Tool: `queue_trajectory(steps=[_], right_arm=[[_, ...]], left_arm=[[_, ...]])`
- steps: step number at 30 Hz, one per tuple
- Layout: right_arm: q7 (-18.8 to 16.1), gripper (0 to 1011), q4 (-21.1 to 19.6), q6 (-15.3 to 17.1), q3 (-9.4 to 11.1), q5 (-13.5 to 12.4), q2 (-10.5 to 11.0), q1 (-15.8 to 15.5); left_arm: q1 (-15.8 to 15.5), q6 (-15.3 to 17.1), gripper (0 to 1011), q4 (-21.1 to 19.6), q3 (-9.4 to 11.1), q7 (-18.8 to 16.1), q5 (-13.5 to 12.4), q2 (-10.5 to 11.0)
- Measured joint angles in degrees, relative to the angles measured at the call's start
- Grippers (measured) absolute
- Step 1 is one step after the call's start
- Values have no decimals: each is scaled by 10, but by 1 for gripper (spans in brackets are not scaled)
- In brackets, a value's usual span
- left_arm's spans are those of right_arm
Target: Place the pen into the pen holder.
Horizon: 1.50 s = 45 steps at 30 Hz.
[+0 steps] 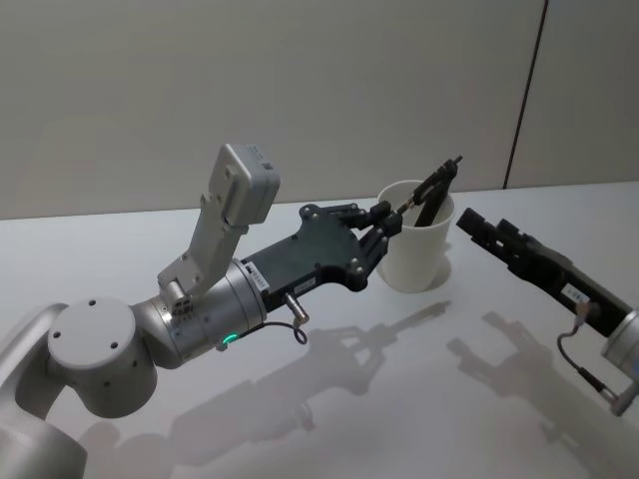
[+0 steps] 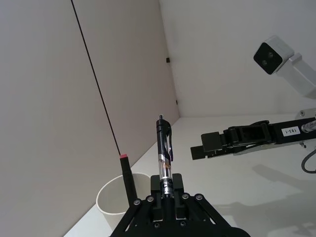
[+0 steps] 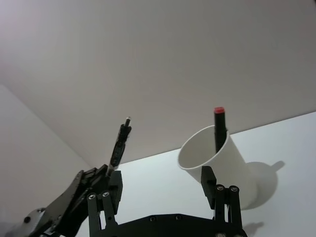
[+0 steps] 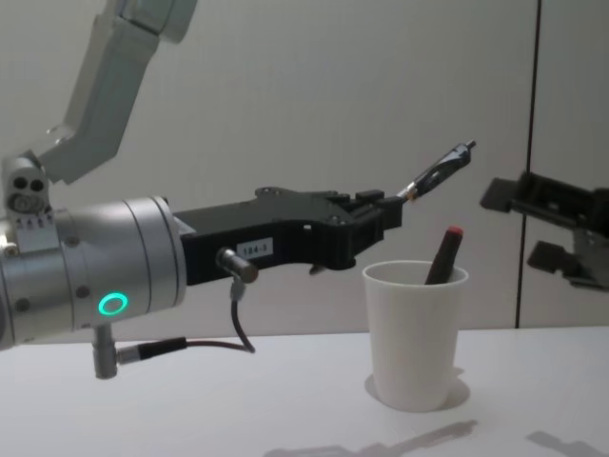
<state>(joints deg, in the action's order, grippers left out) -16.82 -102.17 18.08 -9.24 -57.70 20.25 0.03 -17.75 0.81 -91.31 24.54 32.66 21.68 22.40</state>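
Observation:
My left gripper is shut on the lower end of a black clip pen, which slants up and away from the fingers. In the chest view the pen hangs above the rim of the white paper cup, the pen holder, with its clicker end pointing up to the right. The pen stands straight out of the left gripper. A dark pen with a red end leans inside the cup. My right gripper stands open just right of the cup, holding nothing.
The cup stands on a white table near a pale wall. A dark vertical seam runs down the wall behind the right arm.

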Motion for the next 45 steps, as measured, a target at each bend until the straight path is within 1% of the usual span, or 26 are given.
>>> queue_trajectory(steps=[9,17,26,45], right_arm=[[-30,1001,12,25,-5,-26,-2,20],[-41,1001,20,35,-10,-40,-6,34],[-39,1001,30,37,-19,-45,-15,49],[-33,1001,59,31,-43,-45,-42,80]], left_arm=[[0,0,138,0,0,0,0,0],[0,0,138,0,0,0,0,0],[0,0,136,0,0,0,0,0],[0,0,138,0,0,0,0,0]])
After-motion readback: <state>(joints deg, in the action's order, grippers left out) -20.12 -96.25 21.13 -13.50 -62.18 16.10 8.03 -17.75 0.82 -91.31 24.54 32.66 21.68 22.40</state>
